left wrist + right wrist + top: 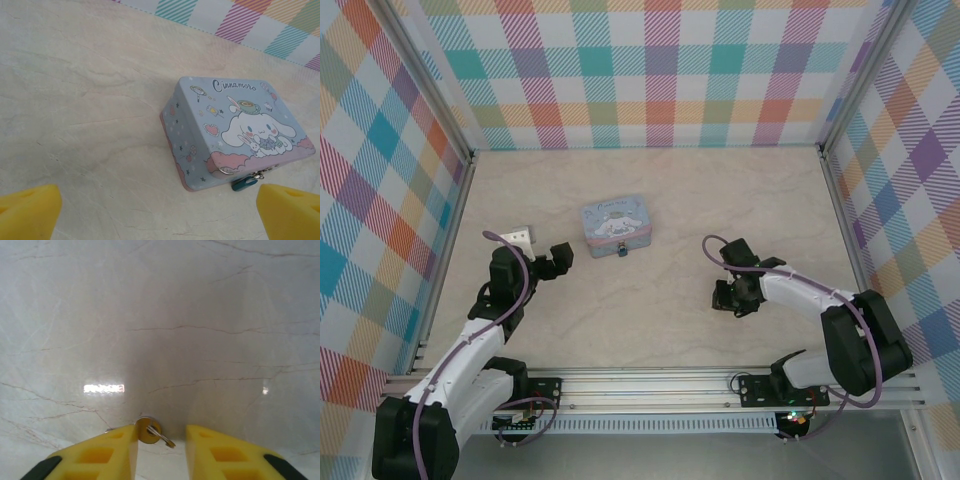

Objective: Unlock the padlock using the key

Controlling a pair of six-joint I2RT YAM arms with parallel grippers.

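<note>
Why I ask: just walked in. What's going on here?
The right tool, open, sits low over the table with the small key lying between its fingers, not clamped. The left tool, also open, faces the Cinnamoroll tin, apart from it; the tiny padlock hangs at the tin's front, untouched.

A pale, marble-veined desk [670, 190] carries a light blue cartoon tin [616, 222] left of centre, with a tiny bluish padlock [244, 184] hanging at its front clasp, while a small silvery key [152, 432] lies flat on the bare surface – well apart from the tin.
</note>
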